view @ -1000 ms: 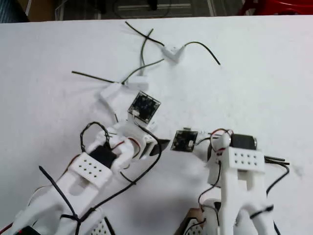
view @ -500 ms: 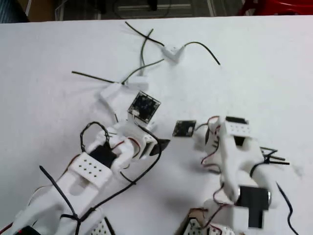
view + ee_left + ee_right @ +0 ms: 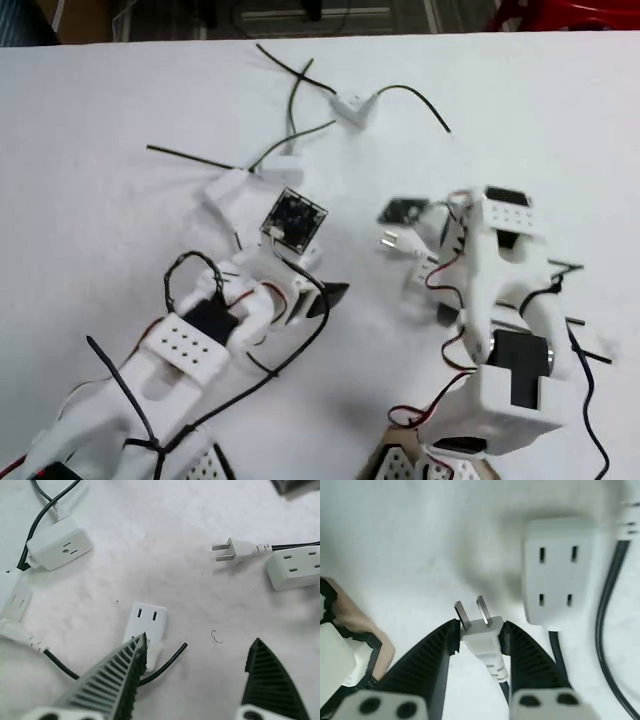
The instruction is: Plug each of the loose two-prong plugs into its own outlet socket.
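Plug (image 3: 481, 632) pinched in right tool (image 3: 479, 626), prongs just beside the white socket block (image 3: 559, 575) and seemingly clear of the desk (image 3: 395, 540); best squared to one slot pair, then pushed straight in, while left tool (image 3: 200, 640) gapes wide, empty, over another outlet (image 3: 146, 625).

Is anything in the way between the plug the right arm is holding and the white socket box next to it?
Nothing visible. The right end effector grips the plug, and only bare table lies between it and the socket block beside it.
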Controlling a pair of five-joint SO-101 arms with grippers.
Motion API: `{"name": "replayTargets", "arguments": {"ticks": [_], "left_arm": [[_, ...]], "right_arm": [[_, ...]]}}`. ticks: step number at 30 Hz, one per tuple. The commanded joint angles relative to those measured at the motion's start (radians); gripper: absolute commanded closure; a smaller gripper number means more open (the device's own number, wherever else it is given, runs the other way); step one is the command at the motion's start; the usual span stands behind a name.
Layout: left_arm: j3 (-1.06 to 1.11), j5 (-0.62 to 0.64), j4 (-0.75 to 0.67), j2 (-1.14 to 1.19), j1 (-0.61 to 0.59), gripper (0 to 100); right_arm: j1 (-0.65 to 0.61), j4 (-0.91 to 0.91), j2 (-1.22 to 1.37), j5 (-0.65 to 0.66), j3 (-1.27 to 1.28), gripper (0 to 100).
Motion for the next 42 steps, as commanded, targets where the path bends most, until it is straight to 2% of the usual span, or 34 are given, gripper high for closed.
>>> {"name": "replayTargets", "arguments": {"ticks": [1,7,11,18,22,25,31,36,39,42], "left_arm": [[-0.005,0.003,-0.018,-0.031,0.001,69],[-0.005,0.003,-0.018,-0.031,-0.013,69],[-0.006,0.005,-0.018,-0.031,-0.030,69],[-0.005,0.005,-0.018,-0.031,-0.031,69],[-0.005,0.005,-0.018,-0.031,-0.031,69],[-0.005,0.006,-0.018,-0.031,-0.031,69],[-0.008,0.008,-0.018,-0.031,-0.031,69],[-0.009,0.011,-0.018,-0.031,-0.031,69],[-0.012,0.017,-0.023,-0.031,-0.031,69],[-0.014,0.087,-0.081,-0.030,-0.028,69]], "right_arm": [[-0.110,0.056,-0.008,-0.250,-0.153,95.4],[-0.329,0.068,0.002,-0.724,-0.304,95.4],[-0.424,0.051,0.004,-1.039,-0.393,95.4],[-0.395,-0.127,0.012,-1.617,-0.413,95.4],[-0.369,-0.288,0.073,-1.858,-0.315,93.7],[-0.354,-0.381,0.163,-1.895,-0.241,86.8],[-0.323,-0.326,0.205,-1.893,-0.262,69.7],[-0.234,-0.206,0.054,-1.883,-0.381,67.1],[-0.137,-0.165,-0.064,-1.781,-0.420,67.1],[-0.028,-0.122,-0.148,-1.625,-0.411,67.1]]}}
